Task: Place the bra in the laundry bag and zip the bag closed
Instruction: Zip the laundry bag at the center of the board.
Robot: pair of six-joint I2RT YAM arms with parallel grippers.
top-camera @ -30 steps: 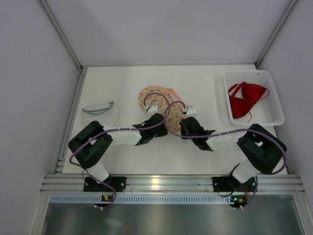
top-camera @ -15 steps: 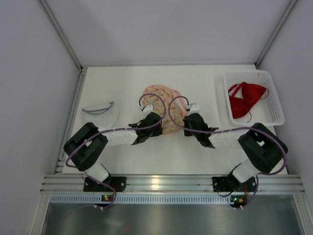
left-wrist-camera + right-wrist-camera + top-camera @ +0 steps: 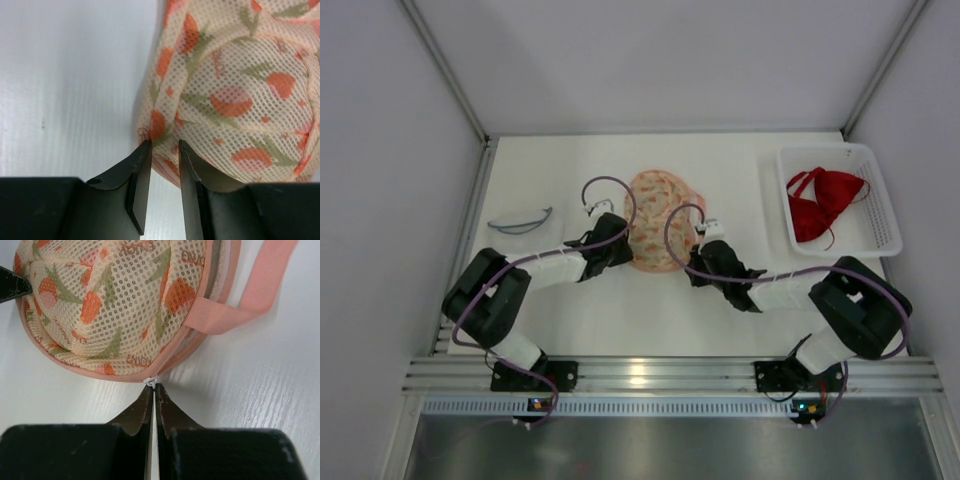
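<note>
**Bag pulled right and bunched, bra not yet in**

Poised at the left rim of the bag (image 3: 658, 220) with the left end effector (image 3: 164, 145), jaws partly open and empty. Clamping the white zip pull (image 3: 150, 381) at the bag's near rim with the right end effector (image 3: 152, 389), jaws fully together.

Against a second ago: slid a little rightward over the counter (image 3: 620, 310) and drawn from a wide, flat spread into a narrower dome, the left arm swung out to the bag's left. Probably about to tension the rim to run the zip open — hard to tell how far it has run.

Bra (image 3: 825, 200) untouched in the basket (image 3: 885, 235), well right of the bag — loading and zipping both still to come.
</note>
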